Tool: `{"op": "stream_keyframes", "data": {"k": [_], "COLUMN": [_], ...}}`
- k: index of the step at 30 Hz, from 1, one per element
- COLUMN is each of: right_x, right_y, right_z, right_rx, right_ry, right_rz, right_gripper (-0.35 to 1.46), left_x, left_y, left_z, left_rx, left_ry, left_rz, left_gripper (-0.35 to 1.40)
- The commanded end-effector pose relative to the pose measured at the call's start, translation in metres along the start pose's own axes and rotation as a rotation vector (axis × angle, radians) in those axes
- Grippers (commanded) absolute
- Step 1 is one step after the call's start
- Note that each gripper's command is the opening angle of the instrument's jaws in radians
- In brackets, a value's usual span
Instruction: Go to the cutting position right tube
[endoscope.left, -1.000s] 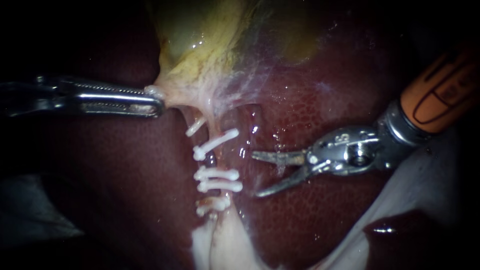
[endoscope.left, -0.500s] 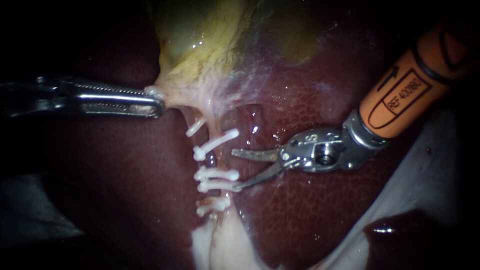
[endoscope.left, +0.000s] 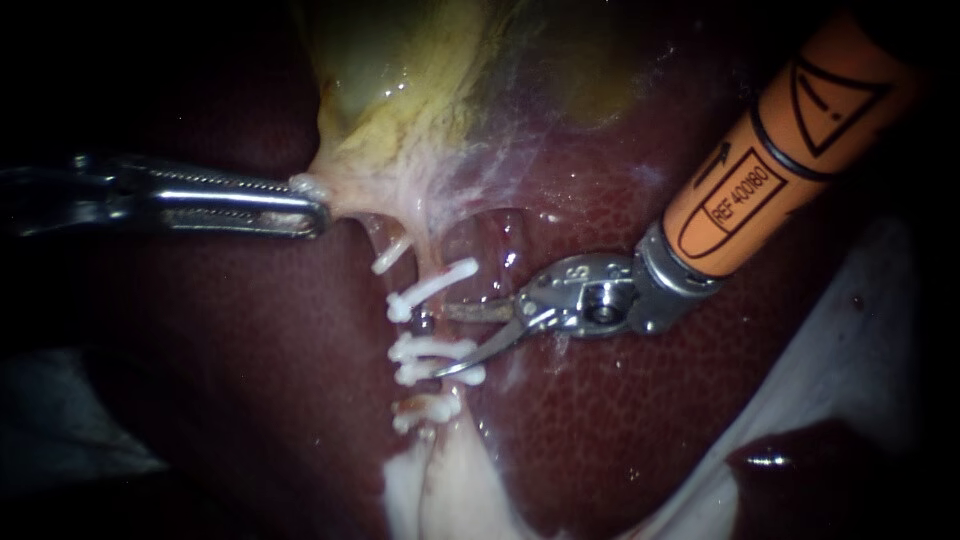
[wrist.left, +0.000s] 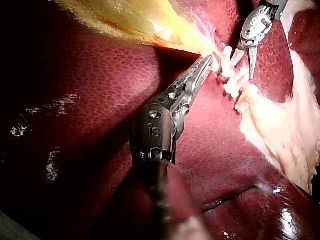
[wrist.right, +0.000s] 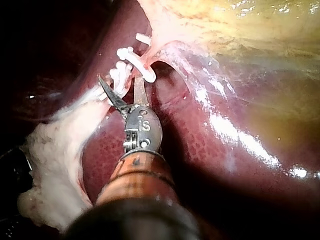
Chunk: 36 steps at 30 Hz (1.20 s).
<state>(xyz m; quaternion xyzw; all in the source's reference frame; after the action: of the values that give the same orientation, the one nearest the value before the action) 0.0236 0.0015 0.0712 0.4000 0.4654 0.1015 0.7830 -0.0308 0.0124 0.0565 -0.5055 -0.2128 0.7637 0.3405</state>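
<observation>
Two pale tubes run down from the gallbladder (endoscope.left: 400, 90) over the liver (endoscope.left: 620, 430), crossed by several white clips (endoscope.left: 435, 348). My right instrument (endoscope.left: 448, 342), on an orange shaft, has its blades open. One blade lies just below the upper clip (endoscope.left: 432, 285) and the other touches the lower pair, with the clipped tube stretch (endoscope.left: 432, 318) in the gap. In the right wrist view the same open blades (wrist.right: 120, 87) sit at the clips (wrist.right: 122, 72). My left instrument (endoscope.left: 305, 200) is shut on the gallbladder's pale neck, holding it to the left; its jaws (wrist.left: 207, 62) also show in the left wrist view.
Pale fatty tissue (endoscope.left: 440, 490) spreads below the lowest clip. A white sheet (endoscope.left: 860, 330) lies at the right, beyond the liver's edge. Dark red liver surrounds the tubes on both sides.
My right instrument has moved left across the liver, blades still open, from clear of the clips to straddling the clipped tube. The left instrument has held still.
</observation>
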Motion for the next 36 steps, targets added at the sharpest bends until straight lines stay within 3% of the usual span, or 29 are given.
{"op": "stream_keyframes", "data": {"k": [1,6,10,22,28,36], "right_x": [0.0001,0.0009,0.0015,0.0027,0.0032,0.0046], "right_y": [0.0001,0.0006,0.0008,0.0011,0.0018,0.0], "right_z": [0.0002,0.0012,0.0021,0.0054,0.0065,0.0055], "right_rx": [0.013,0.079,0.104,0.112,0.082,0.106], "right_ry": [0.014,0.084,0.116,0.149,0.174,0.207], "right_rz": [-0.01,-0.044,-0.022,0.064,0.132,0.184], "right_gripper": [1.35,1.3,1.3,1.3,1.38,1.42], "left_x": [0.0001,0.0001,0.0001,0.0002,0.0002,0.0001], "left_y": [0.0,0.0,0.0,0.0001,0.0001,0.0001], "left_z": [-0.0001,0.0,0.0,0.0002,0.0002,0.0001], "left_rx": [0.0,0.0,0.001,0.001,0.001,0.001], "left_ry": [0.0,0.0,0.0,0.0,0.0,0.0], "left_rz": [0.0,0.0,0.0,0.0,0.0,0.0], "left_gripper": [-0.35,-0.35,-0.35,-0.35,-0.35,-0.35]}}
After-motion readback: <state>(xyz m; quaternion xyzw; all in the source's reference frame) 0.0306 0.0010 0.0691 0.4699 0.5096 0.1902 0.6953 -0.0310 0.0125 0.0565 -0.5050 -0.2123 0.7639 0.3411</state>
